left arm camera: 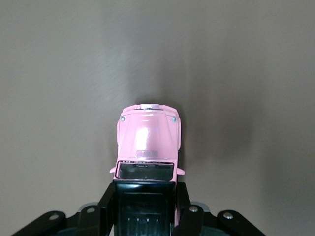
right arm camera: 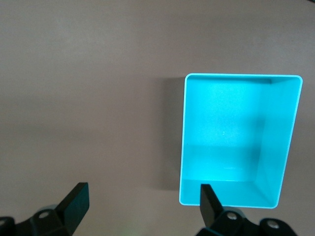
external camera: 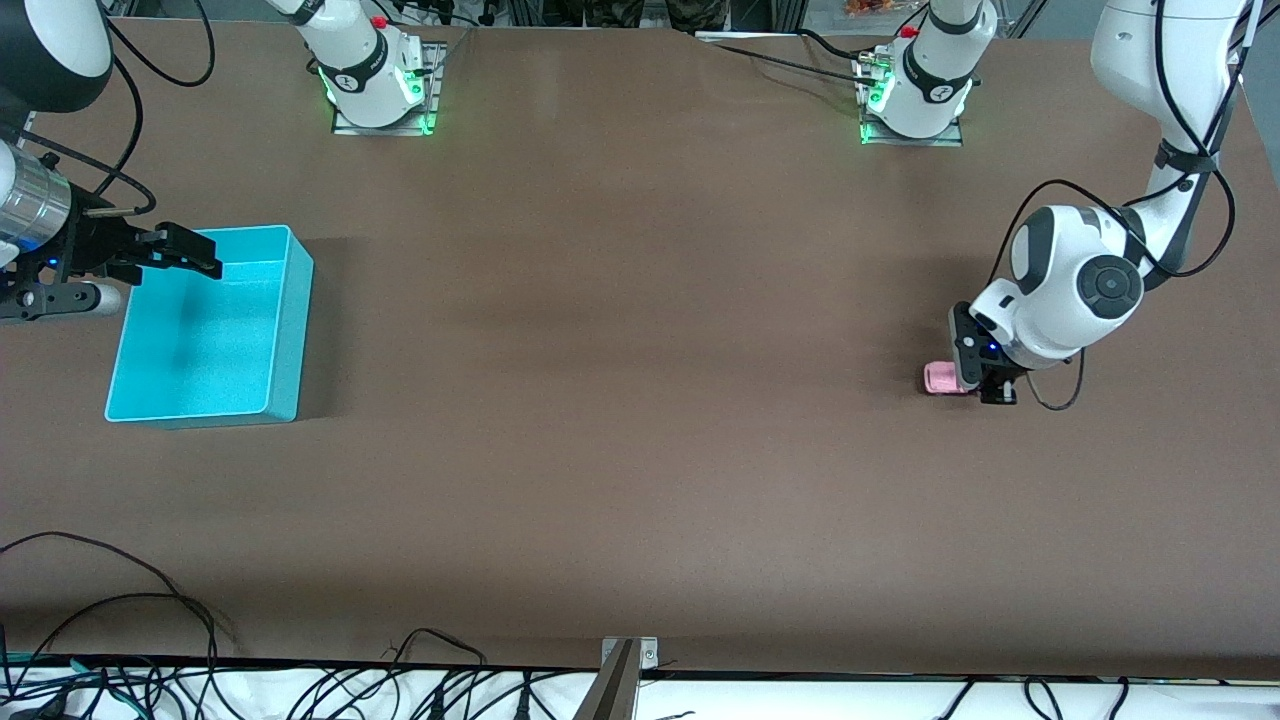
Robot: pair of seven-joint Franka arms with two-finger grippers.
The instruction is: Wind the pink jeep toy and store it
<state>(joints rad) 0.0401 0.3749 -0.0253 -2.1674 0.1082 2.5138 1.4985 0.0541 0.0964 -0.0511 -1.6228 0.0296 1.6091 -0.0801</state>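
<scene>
The left pincer (external camera: 985, 385) is down at the table (external camera: 640, 400), closed on the jeep (external camera: 940, 378). In the left wrist view its two black fingers (left arm camera: 109, 196) press the sides of the cab by the black roof, with the pink bonnet (left arm camera: 147, 132) sticking out ahead of them. The jeep seems to sit on the table with its wheels down, though the wheels themselves are hidden from view. It is toward the left arm's end of the table, well apart from the bin (external camera: 210, 325).

The right pincer (external camera: 180, 255) hangs over the bin's edge at the right arm's end of the table, jaws spread wide and holding nothing. That arm waits. In the right wrist view the bin (right arm camera: 241, 140) shows a bare turquoise floor, so nothing is stored yet.

As for progress, I judge the task to be at its start. The grasp is made, and that is all that is done. Winding is probably next: with the jeep gripped and its wheels on the table, dragging it backward along the surface would load a pull-back spring, if it has one. Nothing in these views shows whether any winding has been done. After that comes the long carry toward the bin, or a pass to the right pincer, and the drop inside. Both main parts, wind and store, appear still to be left.
</scene>
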